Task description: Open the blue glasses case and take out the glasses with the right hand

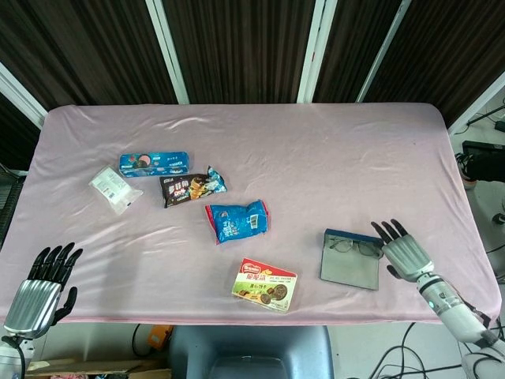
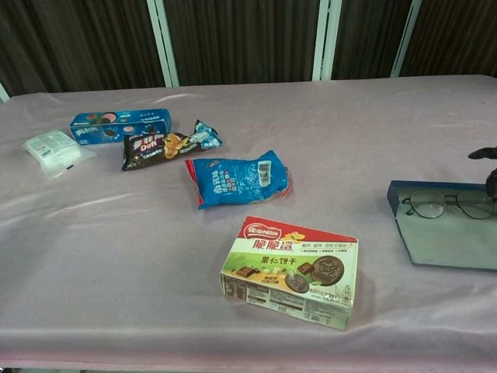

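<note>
The blue glasses case [image 1: 350, 264] [image 2: 446, 233] lies open and flat on the pink cloth at the right front, grey lining up. Thin-framed glasses [image 1: 353, 245] [image 2: 450, 204] rest along its far blue edge. My right hand [image 1: 404, 251] is just right of the case, fingers spread, holding nothing; only its fingertips [image 2: 488, 155] show at the chest view's right edge. Whether it touches the glasses I cannot tell. My left hand [image 1: 39, 290] hovers open off the table's front left corner, seen in the head view only.
A green biscuit box [image 1: 268, 284] [image 2: 290, 269] lies left of the case, tilted. Further left are a blue snack bag [image 1: 237, 221], a dark snack bag [image 1: 192, 188], a blue cookie box [image 1: 154, 163] and a white packet [image 1: 113, 188]. The table's front edge runs just below the case.
</note>
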Controlling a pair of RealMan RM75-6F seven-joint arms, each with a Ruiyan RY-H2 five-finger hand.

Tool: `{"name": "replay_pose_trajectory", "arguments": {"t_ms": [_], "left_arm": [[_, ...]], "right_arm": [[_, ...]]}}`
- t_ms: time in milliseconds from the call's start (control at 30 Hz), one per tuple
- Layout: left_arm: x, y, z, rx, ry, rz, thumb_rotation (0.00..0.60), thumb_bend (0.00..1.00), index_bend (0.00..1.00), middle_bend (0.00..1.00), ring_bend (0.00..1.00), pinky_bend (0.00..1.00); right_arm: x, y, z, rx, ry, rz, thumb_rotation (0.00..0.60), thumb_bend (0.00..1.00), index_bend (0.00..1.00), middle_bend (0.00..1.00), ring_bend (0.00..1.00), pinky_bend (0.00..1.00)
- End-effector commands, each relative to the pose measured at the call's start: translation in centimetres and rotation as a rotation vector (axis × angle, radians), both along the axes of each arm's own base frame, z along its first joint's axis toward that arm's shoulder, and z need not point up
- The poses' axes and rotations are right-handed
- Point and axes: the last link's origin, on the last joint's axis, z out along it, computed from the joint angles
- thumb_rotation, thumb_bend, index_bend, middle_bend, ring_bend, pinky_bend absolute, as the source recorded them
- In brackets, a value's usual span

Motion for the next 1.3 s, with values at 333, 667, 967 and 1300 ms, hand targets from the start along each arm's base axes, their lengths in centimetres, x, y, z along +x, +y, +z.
{"name": "replay_pose_trajectory", "arguments": {"t_ms": [333, 667, 967, 1300], "left_arm": [[-0.1, 0.0, 0.1, 0.006, -0.004, 0.006, 0.6, 0.52, 0.0, 0.0, 0.0, 0.0], [0.1, -0.1, -0.1, -0.001, -0.001, -0.003, 0.6, 0.52, 0.0, 0.0, 0.0, 0.0], [-0.1, 0.1, 0.0, -0.002, 0.0, 0.006, 0.6, 0.53, 0.0, 0.0, 0.0, 0.0], [-0.1, 0.1, 0.2, 0.002, -0.005, 0.002, 0.6, 0.53, 0.0, 0.0, 0.0, 0.0]], "right_arm": [[3.1, -3.4, 0.5, -0.08, -0.12, -0.009, 0.6, 0.45, 0.42, 0.0, 0.0, 0.0], [6.2, -6.0, -0.3, -0.056, -0.152, 0.03, 0.6, 0.45, 0.48, 0.0, 0.0, 0.0], [6.3, -6.1, -3.6, -0.018, -0.046, 0.029, 0.6, 0.48, 0.5, 0.0, 0.0, 0.0], [5.8, -6.6, -3.8, -0.029, -0.032, 0.004, 0.6, 0.51, 0.52, 0.0, 0.0, 0.0]]}}
